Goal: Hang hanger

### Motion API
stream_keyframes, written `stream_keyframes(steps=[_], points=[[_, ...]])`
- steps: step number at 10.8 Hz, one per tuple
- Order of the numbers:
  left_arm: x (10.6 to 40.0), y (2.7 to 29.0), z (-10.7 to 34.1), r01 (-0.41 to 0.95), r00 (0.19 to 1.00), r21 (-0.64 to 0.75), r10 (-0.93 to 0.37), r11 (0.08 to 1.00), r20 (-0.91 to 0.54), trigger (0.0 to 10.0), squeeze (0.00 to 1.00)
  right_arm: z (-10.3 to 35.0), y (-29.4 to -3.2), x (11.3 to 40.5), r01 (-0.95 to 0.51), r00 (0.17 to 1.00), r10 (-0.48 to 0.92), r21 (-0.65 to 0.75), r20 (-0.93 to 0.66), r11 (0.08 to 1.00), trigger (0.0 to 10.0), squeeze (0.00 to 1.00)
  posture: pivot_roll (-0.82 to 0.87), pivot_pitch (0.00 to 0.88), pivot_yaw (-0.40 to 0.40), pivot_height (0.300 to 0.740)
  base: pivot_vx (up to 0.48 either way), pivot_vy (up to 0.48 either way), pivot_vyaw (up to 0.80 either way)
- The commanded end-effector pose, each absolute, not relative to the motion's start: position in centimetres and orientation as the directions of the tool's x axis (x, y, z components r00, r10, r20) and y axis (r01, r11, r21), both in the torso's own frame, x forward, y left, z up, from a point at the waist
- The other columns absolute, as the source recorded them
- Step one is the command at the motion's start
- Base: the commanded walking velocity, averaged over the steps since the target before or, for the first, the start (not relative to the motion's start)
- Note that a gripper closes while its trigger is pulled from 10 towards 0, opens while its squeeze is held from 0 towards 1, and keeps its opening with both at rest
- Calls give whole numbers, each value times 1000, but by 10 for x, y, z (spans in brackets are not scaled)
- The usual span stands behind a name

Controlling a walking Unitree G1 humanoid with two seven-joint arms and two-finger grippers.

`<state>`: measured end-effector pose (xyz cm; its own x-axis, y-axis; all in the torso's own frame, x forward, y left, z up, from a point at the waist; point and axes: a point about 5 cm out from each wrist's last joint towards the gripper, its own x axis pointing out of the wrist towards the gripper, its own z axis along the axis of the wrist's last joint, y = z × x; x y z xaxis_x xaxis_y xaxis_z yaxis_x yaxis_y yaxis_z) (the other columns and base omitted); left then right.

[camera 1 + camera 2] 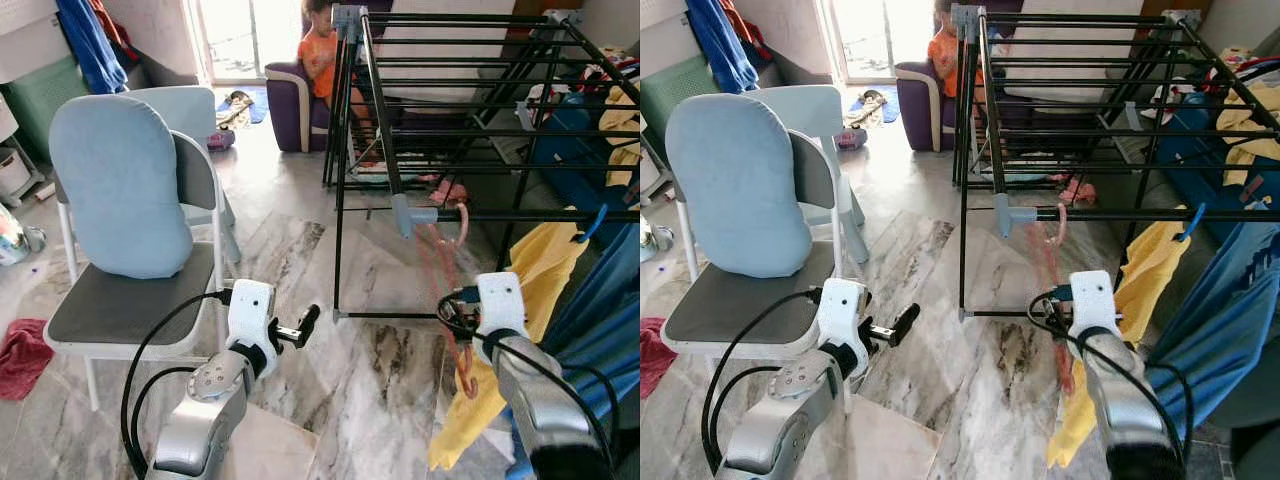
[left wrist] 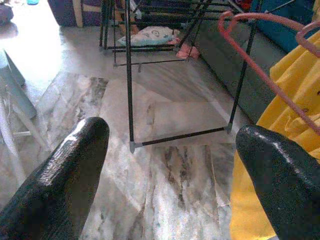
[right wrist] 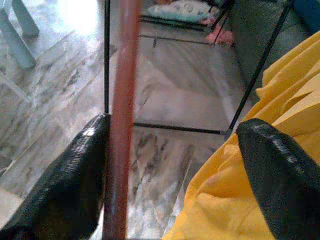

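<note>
Hanger (image 1: 450, 290) (pink, thin wire) is hanging with its hook over the front rail of the drying rack (image 1: 480, 130), directly above and ahead of the right gripper (image 3: 172, 165). In the right wrist view its fingers (image 3: 65, 175) are standing wide apart, one finger touching or just beside the pink rod, nothing clamped. Yellow cloth (image 1: 500, 340) is draping just beside that gripper on its outer side, blue garment (image 1: 600, 300) further out. Left gripper (image 2: 175, 170) is hovering low, well apart from the hanger, fingers spread wide, holding nothing; marble floor (image 1: 380, 370) is lying beyond it. Chair with blue cushion (image 1: 120, 200) is sitting off to the left arm's side; a person is sitting far behind the rack. Step looks like release after hooking, hang nearly done. Next move probably calls for drawing the right gripper back clear without snagging the rod or knocking the hook off.
</note>
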<state>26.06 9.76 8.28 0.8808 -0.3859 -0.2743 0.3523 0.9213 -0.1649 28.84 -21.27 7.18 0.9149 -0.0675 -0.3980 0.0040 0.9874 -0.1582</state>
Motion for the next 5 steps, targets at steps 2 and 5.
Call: stream_keyframes(steps=[2,5], points=[[263,97,82,360,878,-150,-388,921,-278,10000,0,88,-208,287,11,949,-57,-149,-309,989,10000,1000,-86,0,-19,740,0,0,0],[263,97,81,353,881,-138,-378,926,-283,10000,0,97,-204,291,2,965,-47,-170,-258,985,10000,1000,-80,0,-23,740,-100,0,0]])
